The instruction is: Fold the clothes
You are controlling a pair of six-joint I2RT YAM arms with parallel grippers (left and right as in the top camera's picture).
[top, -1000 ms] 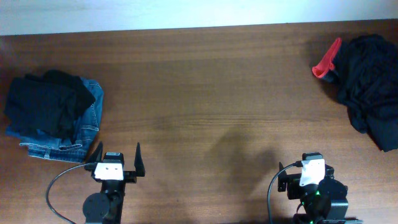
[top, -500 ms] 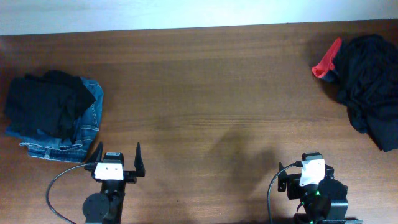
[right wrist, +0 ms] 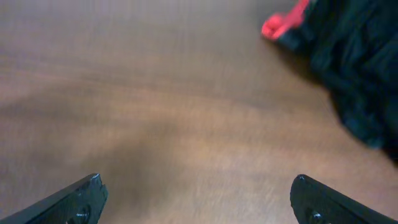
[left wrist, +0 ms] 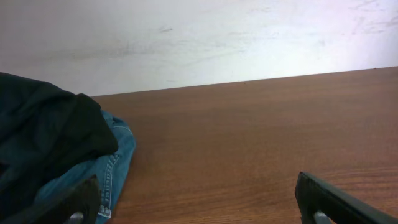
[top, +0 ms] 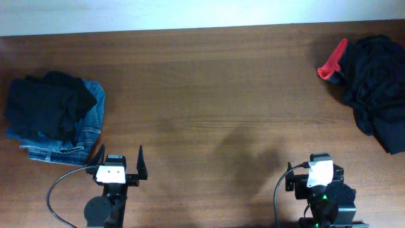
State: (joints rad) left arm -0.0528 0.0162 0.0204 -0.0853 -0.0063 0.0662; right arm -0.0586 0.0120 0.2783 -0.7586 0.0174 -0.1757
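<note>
Overhead view of a brown wood table (top: 215, 95) w/ two robot arms at the near edge.

Far left: a stack of clothes. Blue jeans (top: 92, 125) lie at the bottom, flat on the wood. A crumpled black garment (top: 43, 104) sits on top & covers most of them. Denim shows along the stack's right & near sides.

Just right of the stack's near corner is the left gripper (top: 120, 153), close beside the jeans. Its two black fingers stand spread wide, w/ nothing btwn them. In its wrist cam the jeans & black garment fill the lower left corner. Bare wood lies ahead, w/ a pale wall (left wrist: 186, 37) beyond the table's far edge.

At bottom right is the right gripper (right wrist: 198, 196). Its wrist cam shows the fingertips far apart at both lower corners, holding nothing, over bare wood.

Far right, at the table's far corner & well apart from that gripper: a rumpled black heap (top: 376, 82) running off the frame's edge. A red-edged piece (top: 331, 63) pokes out at its upper left side, touching it.
</note>
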